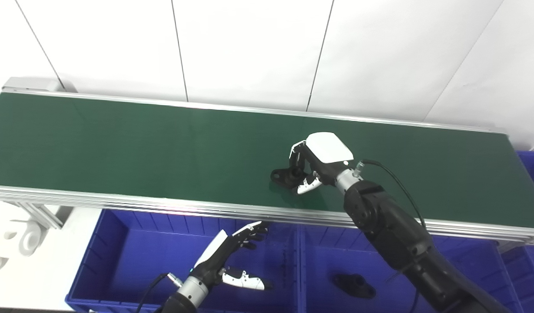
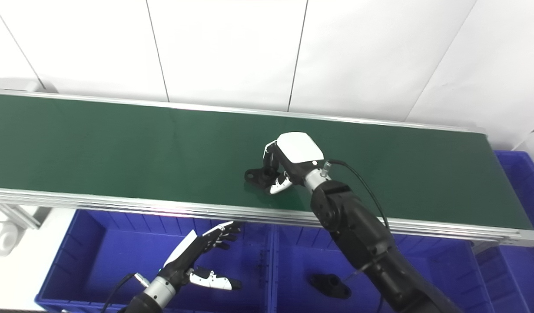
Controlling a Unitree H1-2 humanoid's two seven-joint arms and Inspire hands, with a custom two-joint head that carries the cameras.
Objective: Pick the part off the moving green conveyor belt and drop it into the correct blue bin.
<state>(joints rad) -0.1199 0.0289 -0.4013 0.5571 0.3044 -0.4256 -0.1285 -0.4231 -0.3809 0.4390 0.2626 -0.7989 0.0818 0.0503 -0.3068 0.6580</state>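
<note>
One long green conveyor belt [image 1: 119, 143] runs across the whole shot. Below its near edge sit two blue bins side by side: the left bin [image 1: 132, 256] with nothing visible inside, the right bin [image 1: 471, 261] with one black part [image 1: 354, 285] lying in it. More blue shows at the far right. Two hands: the right hand [image 1: 312, 167] is down on the belt, fingers curled around a second black part [image 1: 286, 176]. The left hand [image 1: 232, 261] hovers over the left bin, fingers spread, holding nothing.
</note>
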